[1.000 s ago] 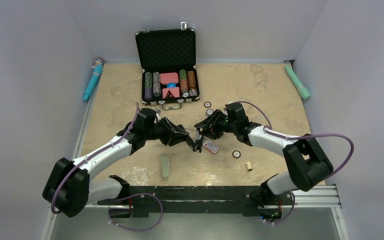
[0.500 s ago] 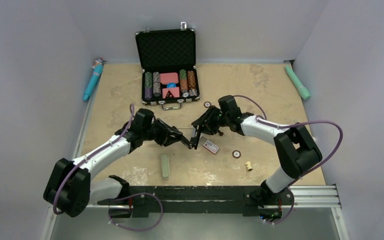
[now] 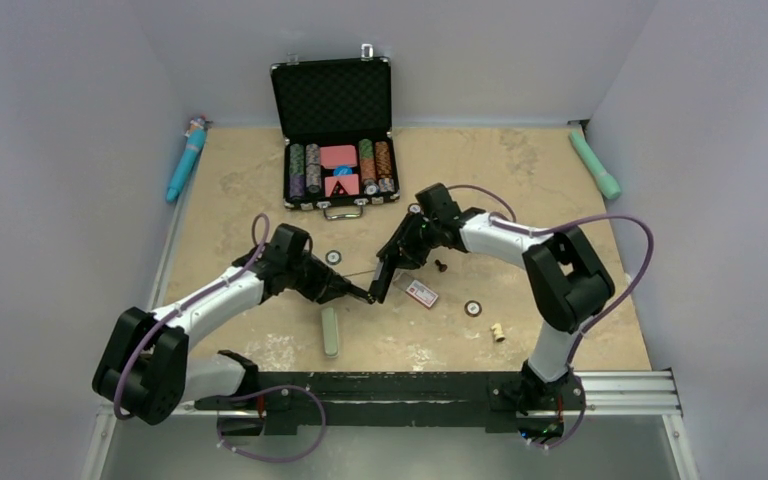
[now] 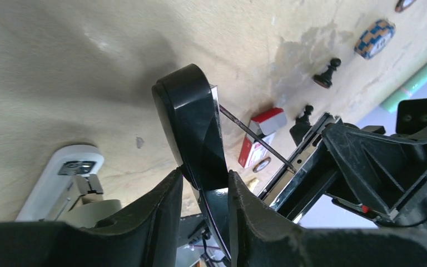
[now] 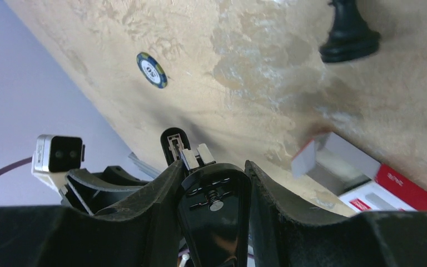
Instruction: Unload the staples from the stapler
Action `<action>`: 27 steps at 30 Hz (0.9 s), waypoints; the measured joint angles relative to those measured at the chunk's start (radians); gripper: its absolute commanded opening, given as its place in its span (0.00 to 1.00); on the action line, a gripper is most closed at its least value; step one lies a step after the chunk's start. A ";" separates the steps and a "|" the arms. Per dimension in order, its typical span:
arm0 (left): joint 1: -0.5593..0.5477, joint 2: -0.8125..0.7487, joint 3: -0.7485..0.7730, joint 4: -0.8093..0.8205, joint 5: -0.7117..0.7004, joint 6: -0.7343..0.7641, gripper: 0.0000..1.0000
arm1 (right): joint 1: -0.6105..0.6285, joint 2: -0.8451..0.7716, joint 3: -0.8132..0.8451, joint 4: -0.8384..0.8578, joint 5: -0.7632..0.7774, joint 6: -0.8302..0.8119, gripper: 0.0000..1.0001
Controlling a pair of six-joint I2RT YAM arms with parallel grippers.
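A black stapler (image 3: 384,277) hangs opened above the table between both grippers. My left gripper (image 3: 342,288) is shut on its glossy top arm (image 4: 192,125), which rises from between the fingers. My right gripper (image 3: 390,262) is shut on the stapler's other half (image 5: 214,208), and the metal magazine end (image 5: 173,146) pokes out past the fingertips. A thin spring rod (image 4: 253,141) runs from the top arm to the part the right gripper (image 4: 367,161) holds. The staples are not visible in any view.
A small red-and-white box (image 3: 422,292) lies just right of the grippers. A pale green stapler (image 3: 330,332) lies near the front. Loose poker chips (image 3: 333,257), a black pawn (image 3: 441,266) and an open chip case (image 3: 338,150) are around.
Both grippers moved left with the stapler. The right arm swung further from its base and the left arm drew back, uncovering a chip on the table.
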State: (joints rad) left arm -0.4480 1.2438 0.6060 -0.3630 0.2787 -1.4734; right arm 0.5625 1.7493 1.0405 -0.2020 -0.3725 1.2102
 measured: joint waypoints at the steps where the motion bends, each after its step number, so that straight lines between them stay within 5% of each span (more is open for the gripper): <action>1: 0.002 0.000 0.000 -0.012 -0.008 -0.001 0.00 | 0.004 0.024 0.033 -0.032 0.002 -0.006 0.00; 16: 0.023 -0.008 0.009 -0.163 -0.048 0.036 0.00 | -0.013 0.273 0.464 -0.397 0.210 -0.092 0.00; 27: 0.023 0.023 0.007 -0.249 -0.042 0.080 0.00 | -0.026 0.316 0.538 -0.457 0.364 -0.131 0.00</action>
State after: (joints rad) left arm -0.4255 1.2663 0.6128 -0.6117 0.2363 -1.3937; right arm 0.5369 2.0655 1.5784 -0.6586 -0.0086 1.0790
